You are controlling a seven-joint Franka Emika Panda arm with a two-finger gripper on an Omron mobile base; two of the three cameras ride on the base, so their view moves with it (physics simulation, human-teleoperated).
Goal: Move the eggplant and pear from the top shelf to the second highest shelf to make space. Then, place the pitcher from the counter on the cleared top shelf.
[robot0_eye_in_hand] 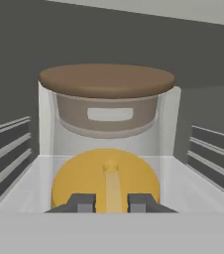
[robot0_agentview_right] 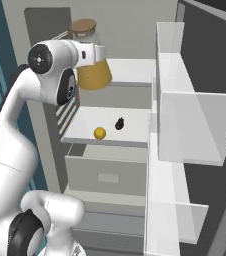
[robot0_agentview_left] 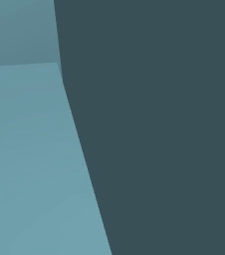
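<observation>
The end effector [robot0_eye_in_hand: 111,202] pinches the yellow-orange, brown-lidded pitcher [robot0_agentview_right: 92,70] over the white top shelf [robot0_agentview_right: 132,70], ready to set it down.

Three cameras around the open fridge.
Left base view is pressed against flat teal panels [robot0_agentview_left: 35,174]. Right base view looks forward and down; hand view sits near the brown-lidded orange glass pitcher [robot0_agentview_right: 90,65], which both share.
</observation>
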